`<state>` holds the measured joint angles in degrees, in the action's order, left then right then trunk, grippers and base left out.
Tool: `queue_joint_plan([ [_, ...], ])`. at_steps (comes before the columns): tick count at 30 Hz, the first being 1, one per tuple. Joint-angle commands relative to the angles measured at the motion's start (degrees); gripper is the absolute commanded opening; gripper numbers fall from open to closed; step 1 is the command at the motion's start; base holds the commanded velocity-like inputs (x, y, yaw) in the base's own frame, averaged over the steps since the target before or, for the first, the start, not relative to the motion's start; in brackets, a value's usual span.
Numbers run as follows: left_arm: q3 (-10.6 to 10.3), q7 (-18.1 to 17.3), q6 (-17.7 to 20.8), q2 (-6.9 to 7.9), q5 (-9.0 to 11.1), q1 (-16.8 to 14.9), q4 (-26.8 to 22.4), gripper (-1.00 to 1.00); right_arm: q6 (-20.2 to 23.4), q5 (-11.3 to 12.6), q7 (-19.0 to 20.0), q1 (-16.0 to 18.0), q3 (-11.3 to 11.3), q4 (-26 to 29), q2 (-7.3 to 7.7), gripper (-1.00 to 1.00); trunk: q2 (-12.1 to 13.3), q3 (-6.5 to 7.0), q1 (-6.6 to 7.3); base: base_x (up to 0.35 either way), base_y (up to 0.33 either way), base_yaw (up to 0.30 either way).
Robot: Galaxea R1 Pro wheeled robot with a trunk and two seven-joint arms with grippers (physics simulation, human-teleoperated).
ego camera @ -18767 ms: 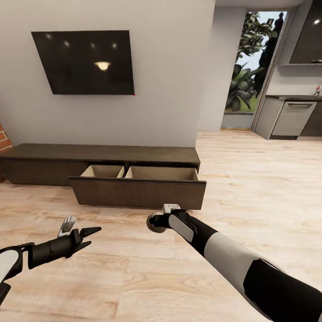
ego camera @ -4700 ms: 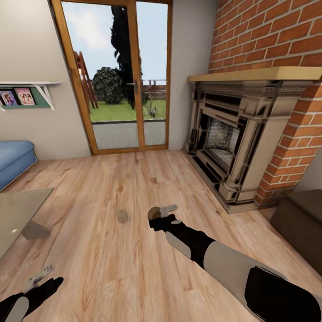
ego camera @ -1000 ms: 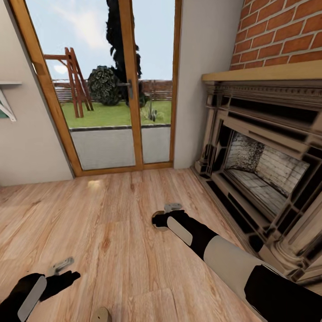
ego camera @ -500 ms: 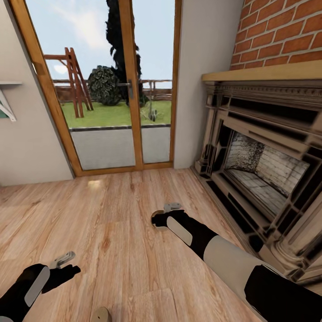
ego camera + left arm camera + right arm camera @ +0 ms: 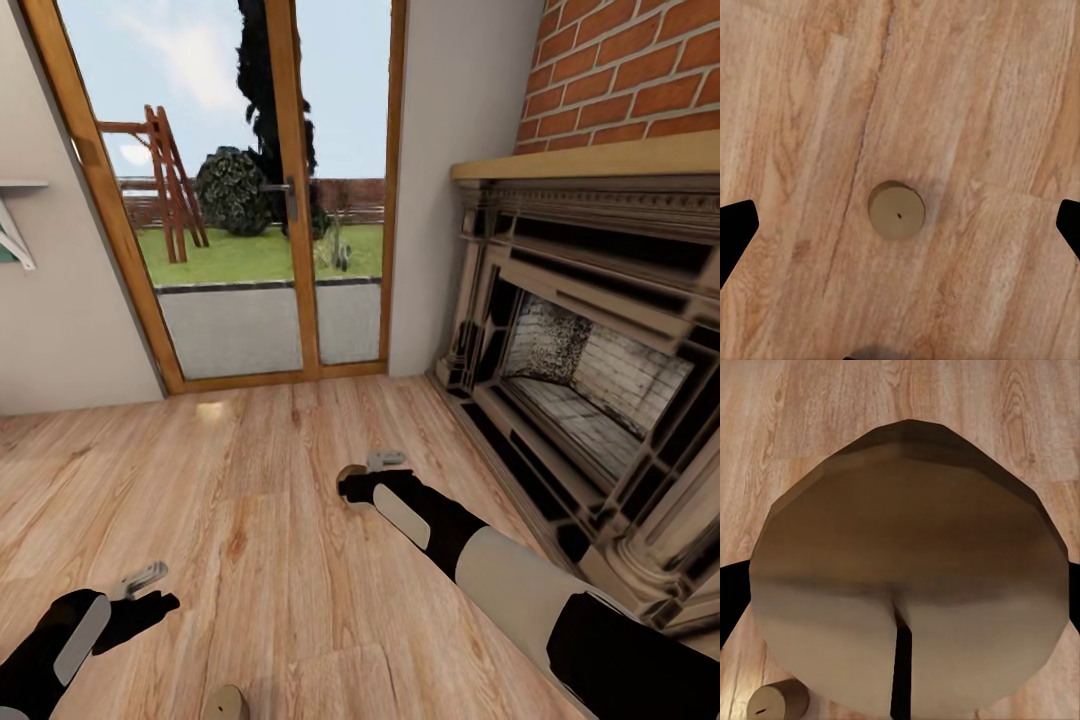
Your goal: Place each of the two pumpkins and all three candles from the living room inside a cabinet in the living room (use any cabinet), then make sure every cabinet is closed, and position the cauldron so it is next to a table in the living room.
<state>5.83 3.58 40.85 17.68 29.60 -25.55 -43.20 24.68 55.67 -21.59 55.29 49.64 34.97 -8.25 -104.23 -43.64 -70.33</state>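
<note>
Spread wide, left gripper (image 5: 900,225) hangs over a floor candle (image 5: 897,211) at frame centre — right gripper (image 5: 368,474) grips another candle (image 5: 907,585) — the collecting step, calling next for descent and closure.

The light honey-coloured wood plank floor (image 5: 260,480) shows darker grain streaks and knots. On it near the left arm stands a short beige-grey cylindrical candle (image 5: 896,211) with a tiny dark wick dot on its flat top. The right end effector (image 5: 362,478) is black with black fingers; its arm is black with a white sleeve band. To the right, the red-brick fireplace (image 5: 600,330) has pale mortar lines and a cream and black surround. The far glass door (image 5: 250,200) has an orange-brown wooden frame.
</note>
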Motion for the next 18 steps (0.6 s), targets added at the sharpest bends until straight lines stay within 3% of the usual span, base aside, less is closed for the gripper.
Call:
queue_joint_plan([
  [1, 0.1, 0.4, 0.3, -0.01, 0.6, 0.0, -0.1, 1.0, 0.0, 0.5, -0.4, 0.1, 0.3, 0.1, 0.04, -1.0, -0.4, -0.24, -0.22, 0.0, 0.0, 0.0],
  [18, 0.1, 0.0, 0.2, -0.14, 0.5, 0.0, 0.3, 1.0, -0.2, 0.2, -0.2, 0.1, 0.4, 0.1, 0.04, -1.0, -7.3, -3.29, -3.95, 0.0, 0.0, 0.0],
])
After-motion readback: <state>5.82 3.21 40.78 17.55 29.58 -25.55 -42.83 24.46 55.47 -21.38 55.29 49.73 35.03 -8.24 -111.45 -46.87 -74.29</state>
